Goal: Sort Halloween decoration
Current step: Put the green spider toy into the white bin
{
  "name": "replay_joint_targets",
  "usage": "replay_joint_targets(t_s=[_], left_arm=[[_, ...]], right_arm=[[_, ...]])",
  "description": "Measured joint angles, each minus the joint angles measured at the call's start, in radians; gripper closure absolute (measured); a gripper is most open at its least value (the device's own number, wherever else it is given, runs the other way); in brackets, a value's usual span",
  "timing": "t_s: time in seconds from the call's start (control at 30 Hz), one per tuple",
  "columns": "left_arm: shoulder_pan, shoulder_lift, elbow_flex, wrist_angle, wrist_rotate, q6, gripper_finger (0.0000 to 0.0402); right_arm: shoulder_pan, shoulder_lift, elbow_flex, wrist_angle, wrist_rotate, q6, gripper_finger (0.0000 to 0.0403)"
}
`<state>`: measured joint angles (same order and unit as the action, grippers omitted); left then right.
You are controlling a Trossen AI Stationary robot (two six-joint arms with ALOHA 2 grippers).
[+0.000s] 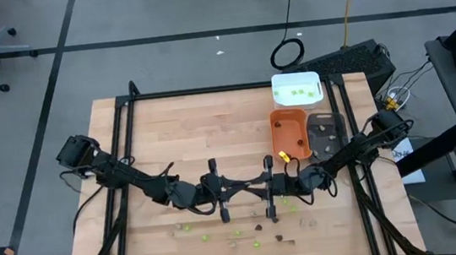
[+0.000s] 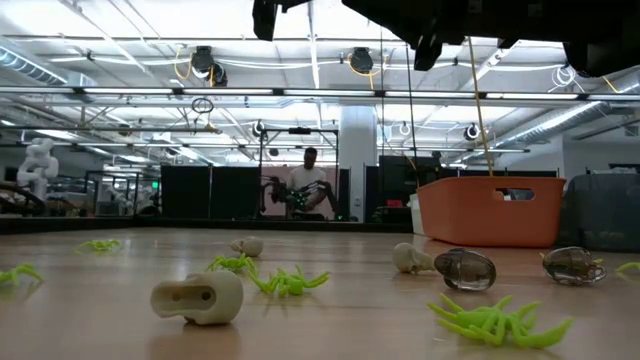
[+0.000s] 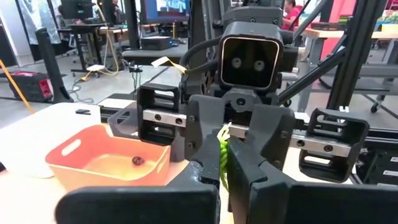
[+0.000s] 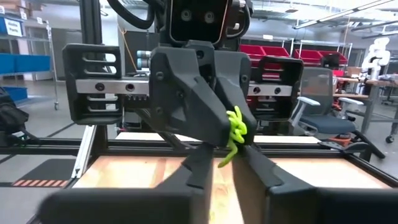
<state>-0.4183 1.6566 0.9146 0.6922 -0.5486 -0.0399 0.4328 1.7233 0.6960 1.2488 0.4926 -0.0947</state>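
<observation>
The far-left counter (image 1: 168,125) is bare, open for passage. Both end effectors meet mid-counter, blocking the middle, with the orange tray (image 1: 289,134) just beyond the right one.

Left tool (image 4: 239,134) facing camera, pinching lime-green spider (image 4: 234,138) above wooden table (image 4: 149,171); right tool fingers (image 4: 186,177) blurred in foreground.

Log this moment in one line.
stage: mid-air meeting | left pincer: shut on lime-green spider | right pincer: at the spider

The light butcher-block wooden bench (image 1: 178,141) carries a white rectangular plastic tray (image 1: 296,89), an orange plastic tray (image 1: 289,134) and a grey tray (image 1: 326,132) along its right side. Small lime-green, dark brown and pale beige plastic decoration pieces (image 1: 247,231) lie scattered near the front edge.
</observation>
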Motion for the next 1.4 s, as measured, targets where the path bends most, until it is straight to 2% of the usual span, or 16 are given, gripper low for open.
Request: replay_joint_targets(t_s=[0.07, 0.2, 0.33, 0.43, 0.6, 0.73, 0.9, 1.13, 1.3, 1.4], left_arm=[[0.0, 0.0, 0.001, -0.001, 0.001, 0.0, 0.0397], [-0.001, 0.0, 0.001, -0.003, 0.007, -0.008, 0.0377], [-0.001, -0.004, 0.001, -0.026, 0.065, -0.053, 0.0321], [-0.005, -0.024, 0.001, -0.073, 0.068, -0.058, 0.0268], [-0.032, -0.123, 0.001, -0.214, -0.021, -0.056, 0.0189], [-0.064, -0.219, 0.001, -0.375, -0.147, -0.072, 0.0153], [-0.082, -0.27, 0.001, -0.568, -0.255, -0.137, 0.0144], [-0.066, -0.26, 0.001, -0.754, -0.272, -0.291, 0.0143], [-0.064, -0.261, 0.0, -0.761, -0.28, -0.296, 0.0143], [-0.062, -0.261, 0.0, -0.763, -0.28, -0.295, 0.0143]], right_arm=[[0.0, 0.0, 0.0, 0.0, 0.0, -0.006, 0.0393], [0.0, 0.0, 0.0, -0.001, 0.002, -0.011, 0.0397], [0.001, 0.0, 0.0, -0.003, 0.002, -0.02, 0.0402], [0.0, 0.0, 0.0, -0.006, 0.003, -0.024, 0.0402], [0.0, 0.0, 0.0, -0.003, 0.004, -0.042, 0.0403], [-0.001, 0.0, 0.0, -0.002, 0.008, -0.144, 0.0403], [0.0, 0.0, 0.0, -0.002, 0.004, -0.393, 0.0403], [-0.001, 0.0, 0.0, -0.003, 0.004, -0.718, 0.0403], [-0.002, 0.0, 0.0, -0.012, 0.004, -0.914, 0.0403], [-0.008, 0.0, 0.0, -0.019, 0.004, -0.967, 0.0403]])
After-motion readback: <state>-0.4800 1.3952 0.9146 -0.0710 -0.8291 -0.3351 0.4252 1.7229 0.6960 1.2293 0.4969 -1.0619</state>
